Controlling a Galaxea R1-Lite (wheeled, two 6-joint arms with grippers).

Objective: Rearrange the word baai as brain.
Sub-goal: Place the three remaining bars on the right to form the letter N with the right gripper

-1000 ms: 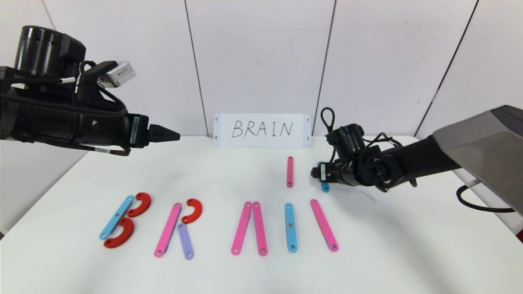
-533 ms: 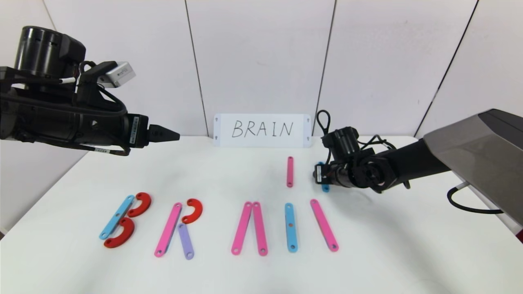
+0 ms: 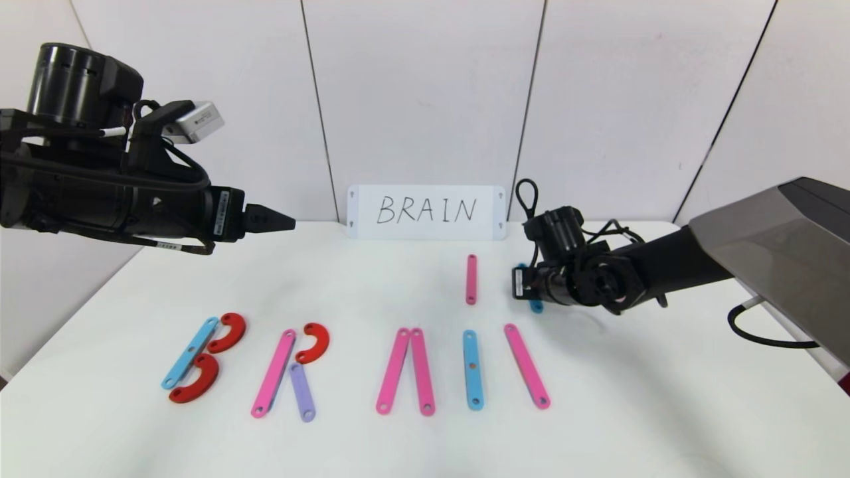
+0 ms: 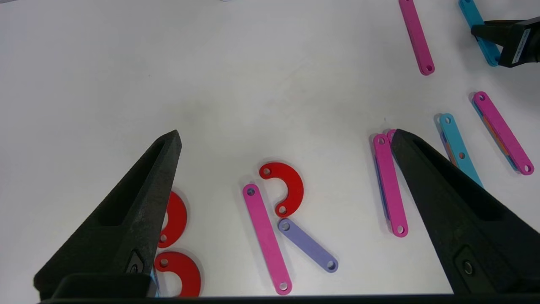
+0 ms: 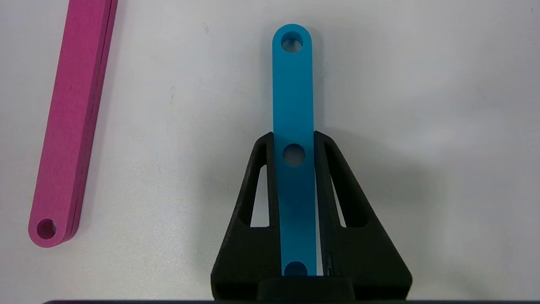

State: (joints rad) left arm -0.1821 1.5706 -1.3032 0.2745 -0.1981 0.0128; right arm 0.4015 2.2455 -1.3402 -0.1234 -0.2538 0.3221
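The plastic letters lie in a row at the table's front. The B is a light-blue strip [image 3: 189,352] with two red half-rings [image 3: 228,332]. The R is a pink strip [image 3: 273,373], a red half-ring [image 3: 313,342] and a purple strip [image 3: 301,392]. Then come two pink strips [image 3: 406,370], a light-blue strip [image 3: 472,369] and a slanted pink strip [image 3: 526,365]. My right gripper [image 3: 521,285] is shut on a light-blue strip [image 5: 292,93], low at the table behind the row. My left gripper [image 4: 286,134] is open and empty, raised at the left.
A short pink strip [image 3: 471,279] lies alone just left of my right gripper; it also shows in the right wrist view [image 5: 71,122]. A white card [image 3: 425,211] with handwritten BRAIN stands against the back wall. A black cable [image 3: 764,328] hangs at the table's right edge.
My right gripper has closed on the light-blue strip; the strip's near end now sits slightly more to the right. The left arm has barely moved.
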